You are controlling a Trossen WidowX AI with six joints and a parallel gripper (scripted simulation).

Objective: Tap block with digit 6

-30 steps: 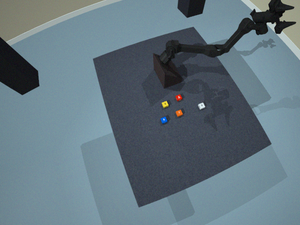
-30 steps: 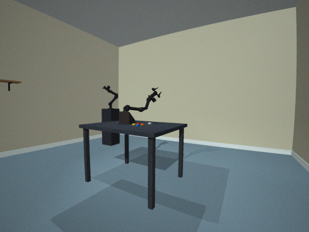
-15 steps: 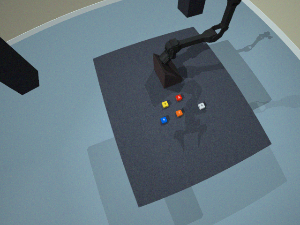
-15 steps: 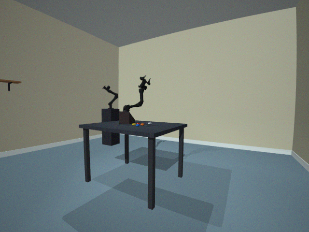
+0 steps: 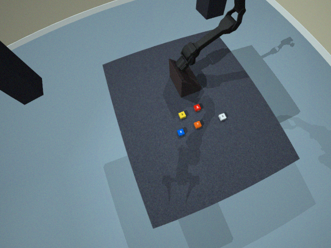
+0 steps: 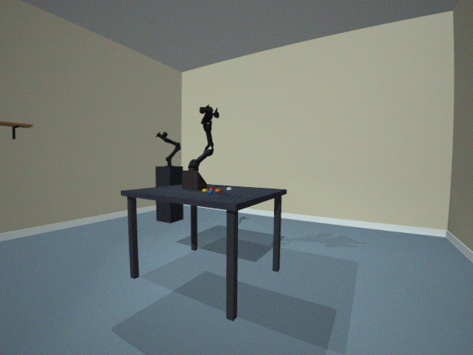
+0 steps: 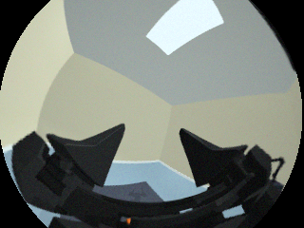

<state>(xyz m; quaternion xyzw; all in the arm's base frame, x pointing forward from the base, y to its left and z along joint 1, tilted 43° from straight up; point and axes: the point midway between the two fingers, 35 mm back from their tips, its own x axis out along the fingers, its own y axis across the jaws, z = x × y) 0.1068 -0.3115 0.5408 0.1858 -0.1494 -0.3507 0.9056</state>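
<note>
Dark table, items left to right in the top view: blue block, digit too small to read with certainty; yellow block; orange block; red block; white block, set apart from the other four. Arm mount behind the blocks. Gripper raised high above the table, fingers spread apart, holding nothing

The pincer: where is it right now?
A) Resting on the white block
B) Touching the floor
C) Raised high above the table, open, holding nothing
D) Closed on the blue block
C: in the exterior view the pincer is up high above the table, far from the blocks, open and holding nothing.
</note>
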